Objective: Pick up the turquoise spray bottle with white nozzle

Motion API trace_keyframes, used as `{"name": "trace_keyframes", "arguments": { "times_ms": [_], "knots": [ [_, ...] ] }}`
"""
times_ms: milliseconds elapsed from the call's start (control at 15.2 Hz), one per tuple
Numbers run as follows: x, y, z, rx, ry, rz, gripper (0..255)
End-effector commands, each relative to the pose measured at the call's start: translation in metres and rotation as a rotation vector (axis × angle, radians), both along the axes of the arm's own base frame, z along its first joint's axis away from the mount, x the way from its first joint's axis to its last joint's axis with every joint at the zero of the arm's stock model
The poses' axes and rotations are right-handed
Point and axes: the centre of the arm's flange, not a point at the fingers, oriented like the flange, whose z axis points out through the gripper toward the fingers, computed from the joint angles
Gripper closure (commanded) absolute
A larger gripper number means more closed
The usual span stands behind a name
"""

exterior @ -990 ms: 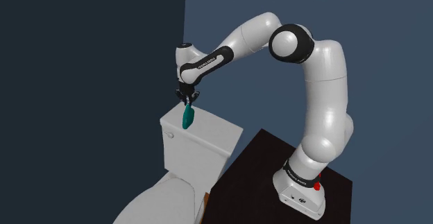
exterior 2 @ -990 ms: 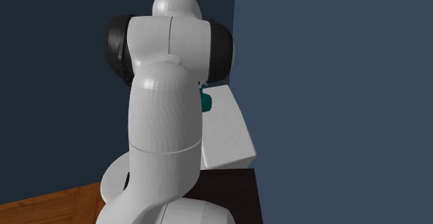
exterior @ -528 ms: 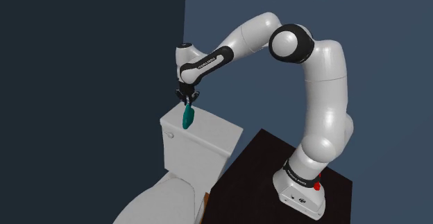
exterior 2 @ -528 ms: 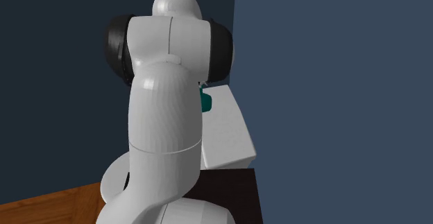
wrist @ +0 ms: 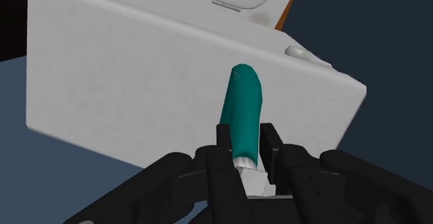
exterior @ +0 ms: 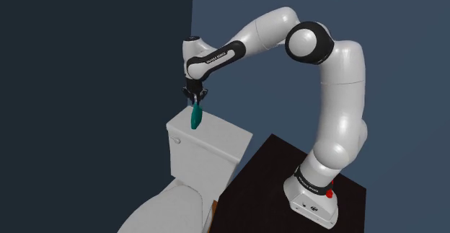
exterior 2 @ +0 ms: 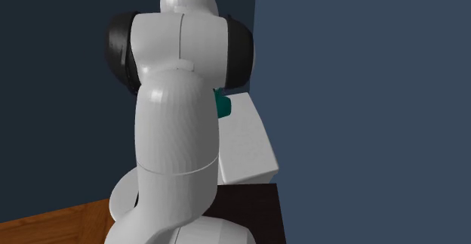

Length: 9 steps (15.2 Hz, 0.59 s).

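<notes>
Wrist view: black two-finger gripper (wrist: 244,145) closed on the neck of the slim teal spray bottle (wrist: 243,112), right by its white nozzle (wrist: 252,176). Fingers (wrist: 223,141) clasp it from both sides. Bottle hangs body-down over the white toilet tank lid (wrist: 125,84). Shoulder view: bottle's lower end sits at or just above the lid; cannot tell whether they touch.

Judgement: the lift is the step in hand. Grip is high, near the nozzle, so the body could swing. Best to rise straight up, slowly, with a firm squeeze and no wrist rotation until well off the lid.
</notes>
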Motion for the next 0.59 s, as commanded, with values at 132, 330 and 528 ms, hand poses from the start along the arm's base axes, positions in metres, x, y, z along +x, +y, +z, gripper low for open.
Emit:
{"name": "trace_keyframes", "arguments": {
  "times_ms": [132,330,528],
  "knots": [
    [0.0,0.0,0.021,0.0,0.0,0.0,255],
    [0.0,0.0,0.037,0.0,0.0,0.0,255],
    [0.0,0.0,0.043,0.0,0.0,0.0,255]
  ]
}}
